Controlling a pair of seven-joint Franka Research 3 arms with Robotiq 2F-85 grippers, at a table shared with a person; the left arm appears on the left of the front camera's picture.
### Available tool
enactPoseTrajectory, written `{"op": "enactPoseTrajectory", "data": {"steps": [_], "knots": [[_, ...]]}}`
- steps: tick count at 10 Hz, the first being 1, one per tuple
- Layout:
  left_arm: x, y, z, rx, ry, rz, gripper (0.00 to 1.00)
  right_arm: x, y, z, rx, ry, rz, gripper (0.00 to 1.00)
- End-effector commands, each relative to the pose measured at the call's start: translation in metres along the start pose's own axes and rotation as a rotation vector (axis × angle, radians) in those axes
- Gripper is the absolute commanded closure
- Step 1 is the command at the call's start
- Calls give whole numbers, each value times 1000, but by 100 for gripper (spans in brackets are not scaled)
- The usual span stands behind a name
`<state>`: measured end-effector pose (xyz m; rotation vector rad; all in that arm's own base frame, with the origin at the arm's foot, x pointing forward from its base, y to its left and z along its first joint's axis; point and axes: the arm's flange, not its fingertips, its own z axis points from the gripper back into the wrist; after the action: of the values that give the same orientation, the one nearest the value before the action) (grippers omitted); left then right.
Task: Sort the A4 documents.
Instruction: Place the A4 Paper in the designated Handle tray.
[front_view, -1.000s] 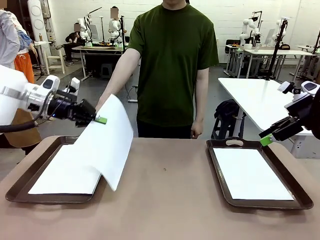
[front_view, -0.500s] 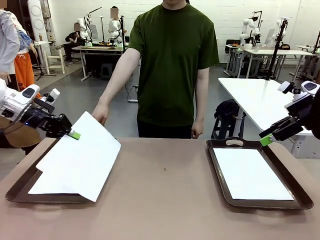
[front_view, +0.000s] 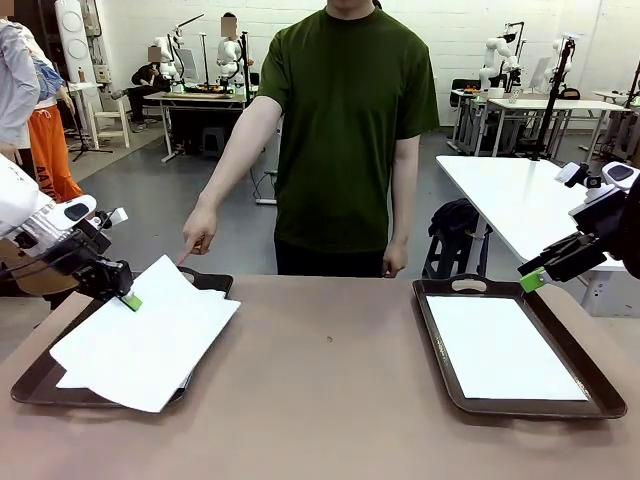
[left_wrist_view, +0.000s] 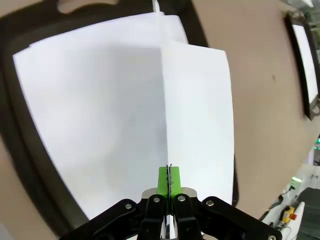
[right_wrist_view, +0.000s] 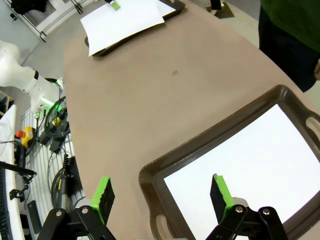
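Two trays sit on the table. Left gripper (front_view: 131, 300) pinches a sheet (front_view: 150, 335) over the left tray (front_view: 30, 385); right gripper (right_wrist_view: 162, 192) hangs spread wide above the right tray's (front_view: 600, 385) paper (front_view: 500, 350).

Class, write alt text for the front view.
The left gripper, shut on a white sheet, lays it over the left tray. A person's hand points at it; the open right gripper hovers above the right tray.

You see the left gripper (front_view: 128, 298) pinching a white sheet (front_view: 150, 335) that droops across the left tray (front_view: 30, 385). The person's hand (front_view: 199, 234) points toward it. The right gripper (front_view: 533, 280) hovers, jaws apart, beside the right tray (front_view: 520, 405) holding another sheet (front_view: 503, 347).
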<state>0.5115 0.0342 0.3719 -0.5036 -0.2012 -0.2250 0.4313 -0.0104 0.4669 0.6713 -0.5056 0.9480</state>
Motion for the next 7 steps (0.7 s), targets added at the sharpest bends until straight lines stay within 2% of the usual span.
{"op": "enactPoseTrajectory", "data": {"steps": [1,3,7], "knots": [[13,11,11,72,-38,31,99,-1,0,-1,-1,5,9,0],[18,23,12,137,-95,61,99,-1,0,-1,-1,5,9,0],[17,26,3,104,-119,116,99,-1,0,-1,-1,5,9,0]]}}
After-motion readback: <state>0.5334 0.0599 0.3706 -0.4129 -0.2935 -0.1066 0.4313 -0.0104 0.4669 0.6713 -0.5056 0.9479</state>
